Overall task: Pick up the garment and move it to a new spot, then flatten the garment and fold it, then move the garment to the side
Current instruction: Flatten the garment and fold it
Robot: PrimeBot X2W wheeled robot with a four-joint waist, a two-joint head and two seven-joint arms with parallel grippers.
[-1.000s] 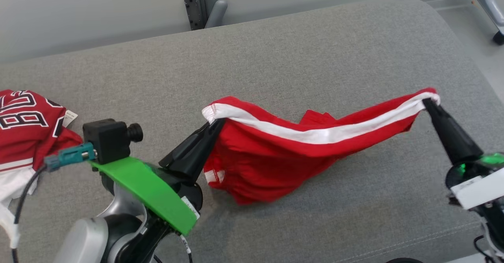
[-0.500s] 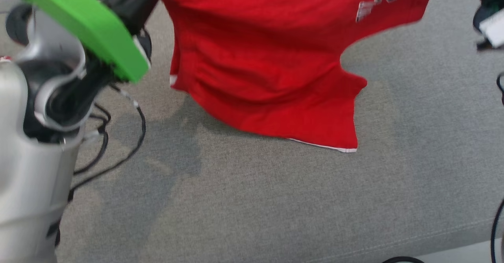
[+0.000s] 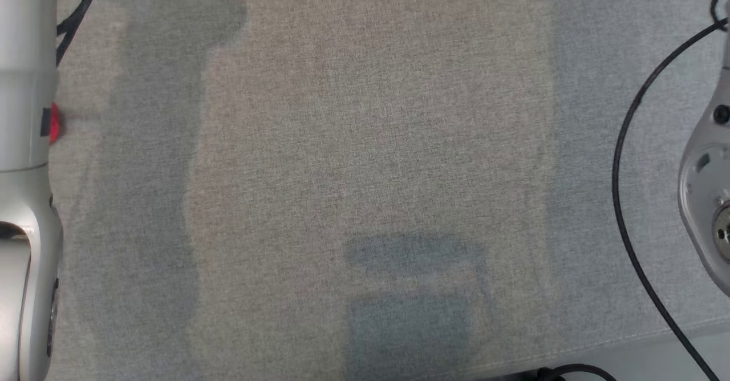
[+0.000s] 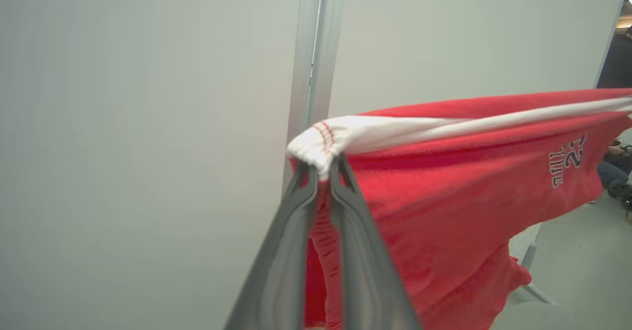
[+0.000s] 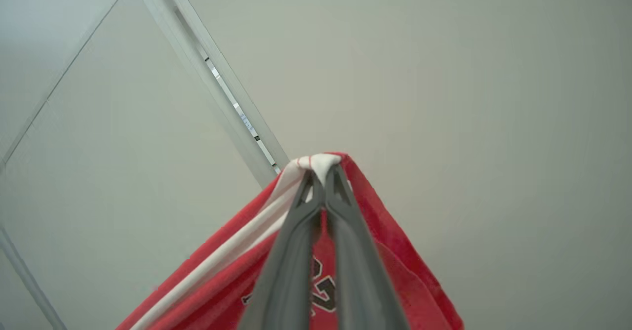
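Well, my left end effector (image 4: pixel 326 166) is clamped on one end of the white side stripe and my right end effector (image 5: pixel 323 174) pinches the other. The red shorts (image 4: pixel 444 206) hang stretched in the air between them, above the grey upholstered seat (image 3: pixel 365 141), I judge. The cloth looks soft, light and floppy; those stripe ends are the hold I trust.

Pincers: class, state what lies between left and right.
The white band of the garment, pinched by the left pincer in the left wrist view, by the right pincer in its own.
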